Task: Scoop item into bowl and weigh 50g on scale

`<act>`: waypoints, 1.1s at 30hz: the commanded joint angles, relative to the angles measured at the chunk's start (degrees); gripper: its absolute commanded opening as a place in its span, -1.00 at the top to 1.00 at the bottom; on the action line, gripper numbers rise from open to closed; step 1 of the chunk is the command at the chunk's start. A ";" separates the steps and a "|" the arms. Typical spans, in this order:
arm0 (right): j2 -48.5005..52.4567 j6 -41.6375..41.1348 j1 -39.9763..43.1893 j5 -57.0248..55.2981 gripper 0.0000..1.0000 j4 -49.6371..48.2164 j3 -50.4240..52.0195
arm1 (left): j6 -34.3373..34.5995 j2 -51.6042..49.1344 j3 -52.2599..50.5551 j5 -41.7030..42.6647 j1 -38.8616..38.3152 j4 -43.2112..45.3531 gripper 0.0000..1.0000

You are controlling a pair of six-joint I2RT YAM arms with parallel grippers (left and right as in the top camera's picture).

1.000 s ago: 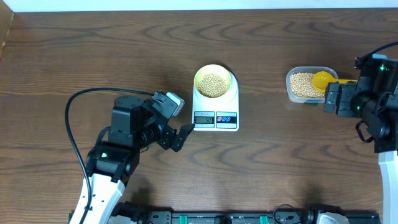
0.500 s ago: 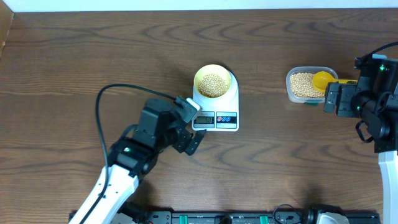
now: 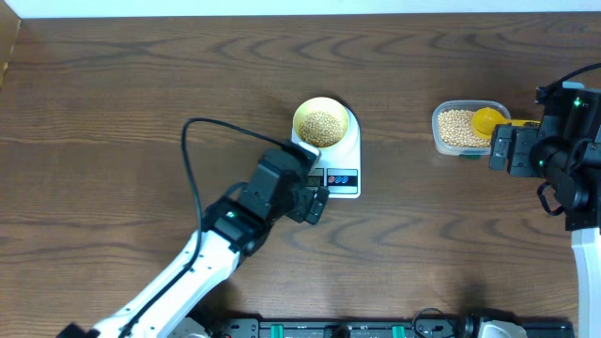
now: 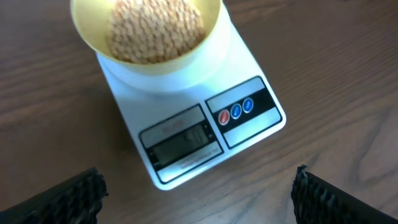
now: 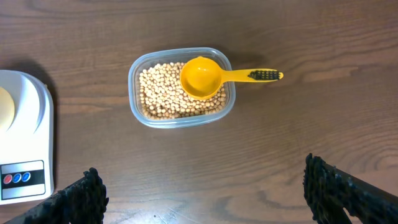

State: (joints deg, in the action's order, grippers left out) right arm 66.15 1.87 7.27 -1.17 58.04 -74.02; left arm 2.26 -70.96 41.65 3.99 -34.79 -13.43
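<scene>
Over the last second the left arm has swung in from the left side of the desk (image 3: 141, 84) toward its middle. The left end effector (image 3: 316, 200) now hangs over the front edge of the scale (image 3: 351, 150), where a moment ago it sat well to the scale's left. Its jaws are spread wide and hold nothing; in the wrist view both fingers frame the scale without touching it.

The right arm has not stirred. The right end effector (image 5: 202, 174) waits near the right edge of the desk, jaws fully apart and empty, just in front of the container (image 5: 132, 87).

The bowl (image 3: 298, 120) sits on the rear of the scale, with a mound of beans (image 3: 321, 126) in it. More beans fill the container, and the scoop (image 5: 200, 78) lies in it — cup on the beans, handle out over the right rim.

With the scoop set down and neither arm carrying anything, scooping looks paused or done. The left arm's approach seems aimed at the scale's front — either to bring the display (image 4: 183, 142) under the wrist camera or to reach the buttons (image 4: 236, 112). The digits are too faint to read, so whether the weight is right cannot be told.
</scene>
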 commanded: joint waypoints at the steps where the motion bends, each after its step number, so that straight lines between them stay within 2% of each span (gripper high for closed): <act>1: -0.15 -0.74 -0.20 -0.63 -0.99 0.09 -0.87 | 4.11 -2.40 -0.20 -3.41 -1.18 0.09 -0.96; 25: -0.15 -0.74 -0.20 -0.63 -0.99 0.09 -0.87 | 5.33 -3.23 -0.20 -4.28 -1.31 0.37 -0.96; 33: -0.13 -0.74 -0.20 -0.63 -0.99 0.09 -0.87 | 1.36 4.11 -3.04 -3.32 1.81 3.06 -0.96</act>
State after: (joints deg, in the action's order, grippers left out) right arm 66.15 1.87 7.27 -1.17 58.06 -74.02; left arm 6.31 -71.85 41.12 0.97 -34.50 -11.97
